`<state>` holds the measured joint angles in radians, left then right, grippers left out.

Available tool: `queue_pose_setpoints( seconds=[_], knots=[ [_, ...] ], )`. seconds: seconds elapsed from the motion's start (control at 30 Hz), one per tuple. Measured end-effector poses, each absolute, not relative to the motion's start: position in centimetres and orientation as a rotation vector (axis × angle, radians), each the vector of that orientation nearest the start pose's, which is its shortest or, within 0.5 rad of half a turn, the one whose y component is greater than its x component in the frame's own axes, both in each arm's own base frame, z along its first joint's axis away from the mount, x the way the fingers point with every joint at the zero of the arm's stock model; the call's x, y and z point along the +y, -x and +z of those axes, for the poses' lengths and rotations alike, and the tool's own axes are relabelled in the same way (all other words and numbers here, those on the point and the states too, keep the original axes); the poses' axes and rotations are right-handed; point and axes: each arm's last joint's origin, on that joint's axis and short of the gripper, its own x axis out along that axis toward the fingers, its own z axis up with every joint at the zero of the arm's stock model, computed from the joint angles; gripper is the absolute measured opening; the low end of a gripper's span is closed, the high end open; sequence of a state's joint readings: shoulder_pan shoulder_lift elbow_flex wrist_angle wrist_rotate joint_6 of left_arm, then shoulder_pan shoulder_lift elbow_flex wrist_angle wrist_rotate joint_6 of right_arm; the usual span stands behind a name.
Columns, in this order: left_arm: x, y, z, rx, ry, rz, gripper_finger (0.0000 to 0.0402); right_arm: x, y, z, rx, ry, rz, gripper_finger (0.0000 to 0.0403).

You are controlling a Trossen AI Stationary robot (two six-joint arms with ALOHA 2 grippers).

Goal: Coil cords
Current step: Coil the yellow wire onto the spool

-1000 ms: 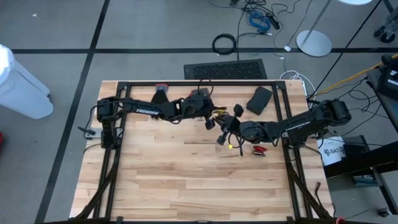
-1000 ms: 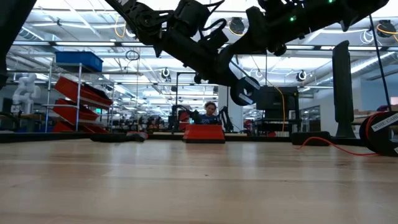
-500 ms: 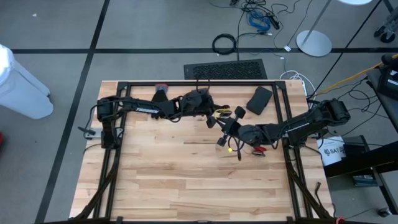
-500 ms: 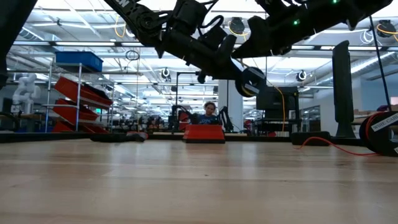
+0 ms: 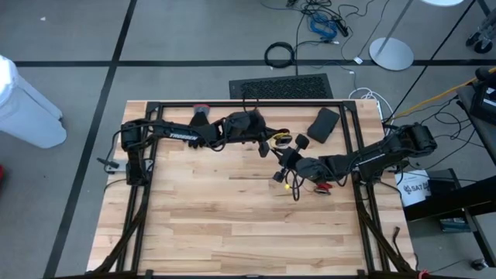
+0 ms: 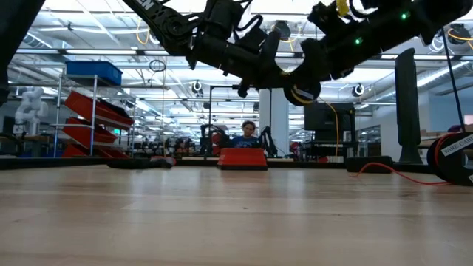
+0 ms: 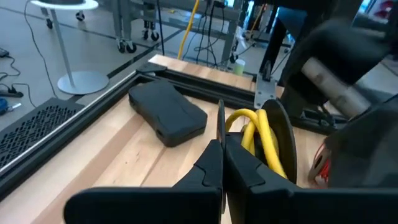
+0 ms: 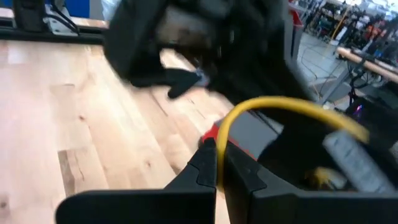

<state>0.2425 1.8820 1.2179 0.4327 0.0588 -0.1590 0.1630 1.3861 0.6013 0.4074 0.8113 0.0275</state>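
Note:
Both grippers meet above the table's far middle. My left gripper is shut on a thin black strip beside the yellow cord's loops; a black disc stands behind those loops. My right gripper is shut on the yellow cord, which arcs away from its fingers. In the low view the yellow loop hangs high above the wood between the two grippers. A small red-tipped piece lies on the wood under the right arm. My left gripper pinches a thin black strip that rises from between its two fingers; whether it is a cord or the disc's rim, I cannot tell. It is clear of the table. My right gripper pinches the yellow cord between its two fingertips. From there the cord bends over in an arc, lifted clear of the table.
A flat black case lies at the table's far right. A black metal frame runs round the table's edges. A thick black cable ring and a grate lie on the floor beyond. The near half of the wood is bare.
The yellow loop between the grippers has risen and gone a little toward the table's right. My left gripper has followed it slightly to the right. Both stay shut.

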Motion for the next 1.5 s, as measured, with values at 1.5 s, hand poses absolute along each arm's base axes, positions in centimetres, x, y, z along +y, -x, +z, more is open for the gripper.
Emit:
queue_pose_setpoints(
  seconds=[1.5],
  knots=[
    [10.6, -39.7, 20.4, 0.525, 0.085, -0.035, 0.0000, 1.2, -24.1, 15.7, 0.486, 0.172, -0.672, 0.0000]
  ],
)
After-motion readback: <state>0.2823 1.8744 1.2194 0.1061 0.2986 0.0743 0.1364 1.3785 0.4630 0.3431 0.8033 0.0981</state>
